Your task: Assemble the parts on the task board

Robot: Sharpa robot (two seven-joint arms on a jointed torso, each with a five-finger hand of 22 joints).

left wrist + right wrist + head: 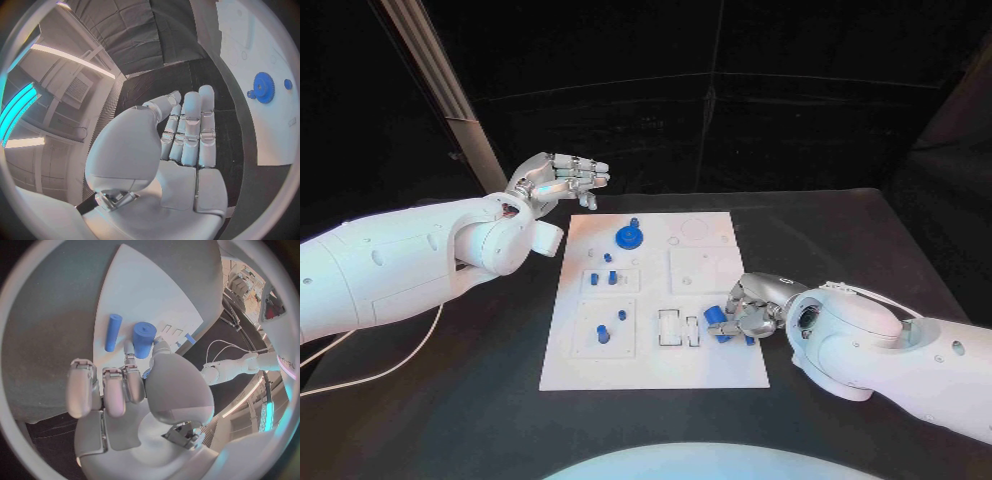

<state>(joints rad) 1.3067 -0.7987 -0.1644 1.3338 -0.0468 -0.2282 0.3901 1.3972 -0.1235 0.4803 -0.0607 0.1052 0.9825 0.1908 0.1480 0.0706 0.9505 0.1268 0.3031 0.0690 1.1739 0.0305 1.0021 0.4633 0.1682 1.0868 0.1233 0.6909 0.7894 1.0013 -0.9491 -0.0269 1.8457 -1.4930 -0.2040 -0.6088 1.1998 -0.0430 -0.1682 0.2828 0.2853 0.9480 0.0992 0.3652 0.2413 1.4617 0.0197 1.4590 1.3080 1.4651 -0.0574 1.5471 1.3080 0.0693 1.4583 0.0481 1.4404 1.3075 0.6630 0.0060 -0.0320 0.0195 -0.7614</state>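
The white task board (661, 350) lies in the middle of the black table. A blue gear (630, 237) (264, 87) stands near its far edge, and several small blue pegs (603, 333) sit in the left column of slots. My right hand (750, 305) (144, 390) is at the board's right edge, thumb and a finger pinching a thick blue cylinder (715, 318) (144, 339). A thin blue peg (112, 332) lies flat on the board (150, 295) beside it. My left hand (567, 180) (181, 145) hangs raised beyond the board's far left corner, fingers side by side, holding nothing.
Two narrow upright slots (678, 328) are just left of my right hand. A slanted metal pole (444, 90) rises behind my left arm. A thin white cable (387, 365) trails over the table at the left. Black curtains close the back.
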